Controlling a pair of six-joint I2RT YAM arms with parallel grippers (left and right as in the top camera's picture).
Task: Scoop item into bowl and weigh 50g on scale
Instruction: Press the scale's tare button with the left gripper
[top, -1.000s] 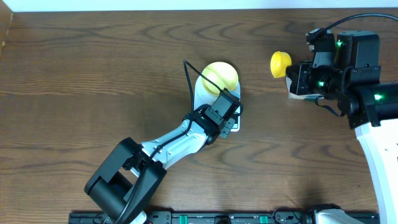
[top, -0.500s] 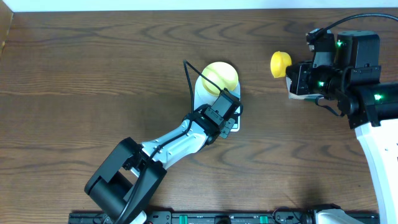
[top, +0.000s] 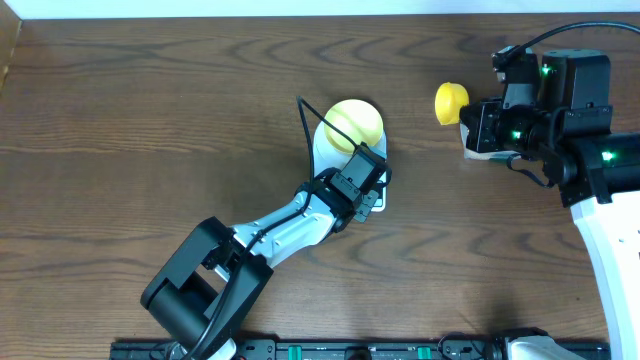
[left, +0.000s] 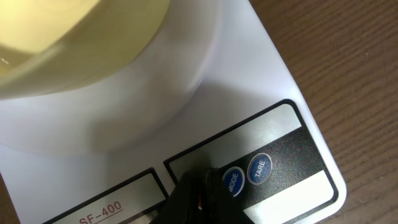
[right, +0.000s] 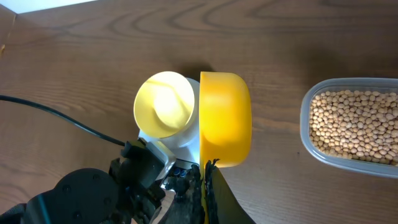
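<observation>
**Overhead view.** The scale (top: 325, 150) lies at mid-surface (top: 150, 120), with the bowl (top: 355, 125) seated on its far platform. The left arm runs from its base at the near edge diagonally up and to the right. Its wrist is bent down, placing the left gripper (top: 365, 190) over the scale's near end. The right arm stands at the right side. The right gripper (top: 468, 118) reaches toward the centre and carries the yellow scoop (top: 451, 102), which hangs above the surface to the right of the bowl and apart from it.

**Right wrist view.** This adds what the overhead view mostly hides beneath the right arm: a clear tub (right: 304, 124) holding the beans (right: 354, 124), resting on the surface to the right of the scoop. The right fingers (right: 198, 193) are clamped on the scoop's handle. The scoop is turned on edge with only its outer shell showing, so its contents cannot be judged. The left arm's dark wrist housing appears below the bowl.

**Left wrist view.** Only here is the scale's control panel legible.
- The left fingers (left: 186, 199) are together, their dark tip at the edge of a round blue button marked "MODE". Whether they touch it cannot be confirmed.
- Just right of it is a second blue button marked "TARE".
- To the left, a white field carries "SF-400" in red, underlined.
- The bowl's pale underside fills the upper left of the view, above the white platform
</observation>
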